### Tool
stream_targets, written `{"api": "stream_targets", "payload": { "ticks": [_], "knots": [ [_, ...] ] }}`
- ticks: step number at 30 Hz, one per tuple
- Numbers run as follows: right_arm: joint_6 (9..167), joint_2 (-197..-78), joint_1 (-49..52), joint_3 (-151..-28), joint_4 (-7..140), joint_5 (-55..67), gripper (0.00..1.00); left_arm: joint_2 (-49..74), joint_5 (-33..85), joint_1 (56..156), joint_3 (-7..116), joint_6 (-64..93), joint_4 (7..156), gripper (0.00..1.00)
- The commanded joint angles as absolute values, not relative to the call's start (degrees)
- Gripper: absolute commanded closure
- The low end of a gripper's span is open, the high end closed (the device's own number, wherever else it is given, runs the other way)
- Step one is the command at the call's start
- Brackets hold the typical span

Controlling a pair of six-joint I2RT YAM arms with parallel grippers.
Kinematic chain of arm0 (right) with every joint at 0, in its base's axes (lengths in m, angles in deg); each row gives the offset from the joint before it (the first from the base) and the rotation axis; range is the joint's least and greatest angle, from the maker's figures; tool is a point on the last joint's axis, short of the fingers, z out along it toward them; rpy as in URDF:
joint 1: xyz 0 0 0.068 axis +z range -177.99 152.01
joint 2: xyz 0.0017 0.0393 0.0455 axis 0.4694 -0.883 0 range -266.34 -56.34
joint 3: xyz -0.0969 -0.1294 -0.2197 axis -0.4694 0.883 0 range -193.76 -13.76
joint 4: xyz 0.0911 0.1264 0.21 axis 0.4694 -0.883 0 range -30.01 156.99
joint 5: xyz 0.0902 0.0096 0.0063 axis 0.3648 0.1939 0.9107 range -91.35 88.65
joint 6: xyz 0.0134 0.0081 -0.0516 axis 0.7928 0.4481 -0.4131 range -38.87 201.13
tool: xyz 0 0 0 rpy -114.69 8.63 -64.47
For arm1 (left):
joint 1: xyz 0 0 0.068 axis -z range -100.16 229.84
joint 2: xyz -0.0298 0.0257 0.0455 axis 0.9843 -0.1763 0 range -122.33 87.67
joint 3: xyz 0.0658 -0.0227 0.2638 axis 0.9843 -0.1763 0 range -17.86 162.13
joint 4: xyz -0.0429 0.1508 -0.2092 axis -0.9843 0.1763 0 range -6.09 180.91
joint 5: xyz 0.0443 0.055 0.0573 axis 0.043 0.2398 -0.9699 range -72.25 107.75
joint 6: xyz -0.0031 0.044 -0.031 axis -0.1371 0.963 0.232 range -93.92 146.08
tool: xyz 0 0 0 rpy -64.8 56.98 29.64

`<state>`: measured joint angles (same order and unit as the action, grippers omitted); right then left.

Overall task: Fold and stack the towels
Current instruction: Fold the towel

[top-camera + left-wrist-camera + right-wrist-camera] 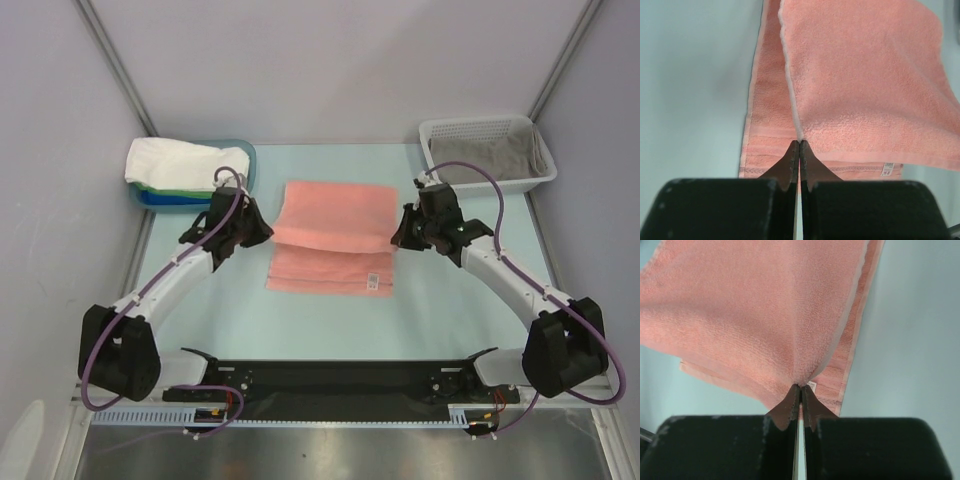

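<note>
Pale green table (330,322), grey walls (330,60) — left gripper (267,235) and right gripper (398,238) tight on salmon towel (335,215).

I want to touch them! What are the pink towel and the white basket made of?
The pink towel looks like terry cloth, probably cotton: fuzzy matte loops show up close. The white basket seems hard plastic, with rows of small holes in its walls.

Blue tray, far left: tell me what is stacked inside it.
A folded white towel lies on top, with the edge of a green towel showing beneath it. Lower in the blue tray, the edge of a blue towel shows beneath the green one.
</note>
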<state>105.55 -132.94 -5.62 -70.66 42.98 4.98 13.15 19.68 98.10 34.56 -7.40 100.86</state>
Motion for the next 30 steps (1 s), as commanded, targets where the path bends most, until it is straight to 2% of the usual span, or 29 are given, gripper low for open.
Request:
{"api": "stream_targets", "payload": {
  "ticks": [1, 17, 30],
  "knots": [
    [105.6, -130.8, -4.6, -71.4, 42.8, 3.7, 1.0, 16.0, 19.5, 98.4, 33.8, -7.6, 100.2, 1.0],
    [105.8, -129.9, -2.9, -73.3, 40.7, 2.2, 1.0, 18.3, 20.7, 98.1, 33.9, -7.8, 101.0, 1.0],
    [107.1, -127.8, -0.8, -67.1, 41.1, 1.6, 1.0, 20.3, 22.7, 97.9, 27.8, -8.3, 98.9, 1.0]
  ]
}}
